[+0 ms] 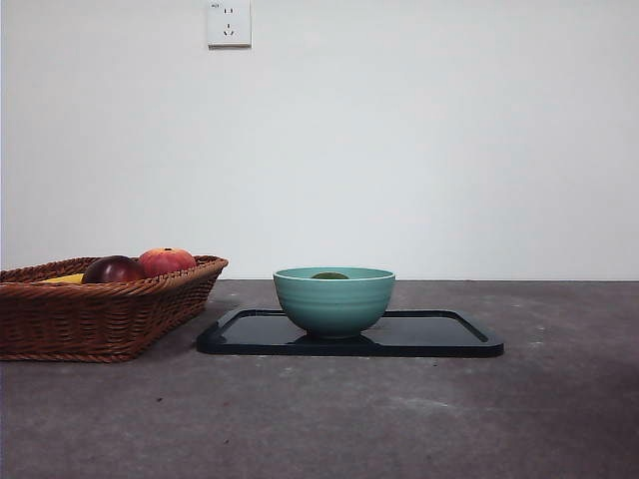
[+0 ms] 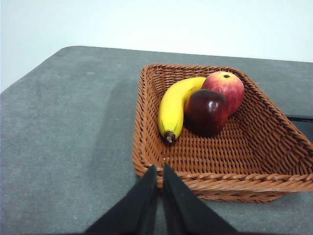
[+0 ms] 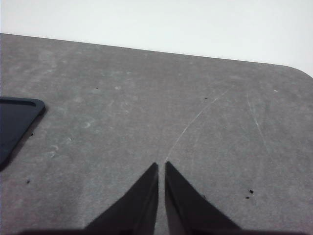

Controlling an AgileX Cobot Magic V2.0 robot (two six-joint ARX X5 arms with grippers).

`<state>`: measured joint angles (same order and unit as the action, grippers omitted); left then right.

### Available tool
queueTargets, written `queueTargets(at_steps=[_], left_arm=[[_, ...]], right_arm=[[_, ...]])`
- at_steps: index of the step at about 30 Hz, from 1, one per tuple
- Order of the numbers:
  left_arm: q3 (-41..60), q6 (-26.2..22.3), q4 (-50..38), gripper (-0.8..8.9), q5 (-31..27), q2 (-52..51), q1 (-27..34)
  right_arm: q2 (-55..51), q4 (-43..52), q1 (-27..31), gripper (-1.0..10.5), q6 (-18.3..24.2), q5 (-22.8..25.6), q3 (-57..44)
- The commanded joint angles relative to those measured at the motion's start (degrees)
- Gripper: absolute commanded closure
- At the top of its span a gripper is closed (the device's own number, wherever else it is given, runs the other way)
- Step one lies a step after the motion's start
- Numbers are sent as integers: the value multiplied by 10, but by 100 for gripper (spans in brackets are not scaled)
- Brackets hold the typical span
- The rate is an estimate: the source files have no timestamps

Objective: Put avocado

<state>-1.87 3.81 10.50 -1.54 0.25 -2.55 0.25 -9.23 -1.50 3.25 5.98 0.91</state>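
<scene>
The avocado (image 1: 329, 275) lies inside the teal bowl (image 1: 334, 302), and only its dark olive top shows over the rim in the front view. The bowl stands on the black tray (image 1: 439, 337), toward that tray's left half, and the tray rests flat on the grey worktop (image 1: 399, 419).

Just beside the tray, on its left in the front view, sits the wicker basket (image 2: 274, 142). Inside it a banana (image 2: 173, 105) lies along one side. The dark red fruit (image 2: 206, 111) touches the banana, and the orange-red apple (image 2: 226, 88) sits behind the dark fruit, touching it as well. A corner of the tray shows past the basket's far edge in the left wrist view.

The left claw (image 2: 160, 169) hangs above the worktop just short of the basket's near rim, its jaws closed together and holding nothing. The right claw (image 3: 162, 165) is over bare worktop, with a corner of the tray off to one side; its jaws are likewise pressed together and empty. Neither arm shows in the front view. A wall socket (image 1: 229, 23) sits high on the white wall behind.
</scene>
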Motion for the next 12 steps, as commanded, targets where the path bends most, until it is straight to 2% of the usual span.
queueTargets(at_steps=[1,12], left_arm=[[12,1,3,795,-1,-1,-1],[12,1,3,795,-1,-1,-1]], right_arm=[[0,-7,0,927,7,0,-3],[0,2,0,927,6,0,-3]])
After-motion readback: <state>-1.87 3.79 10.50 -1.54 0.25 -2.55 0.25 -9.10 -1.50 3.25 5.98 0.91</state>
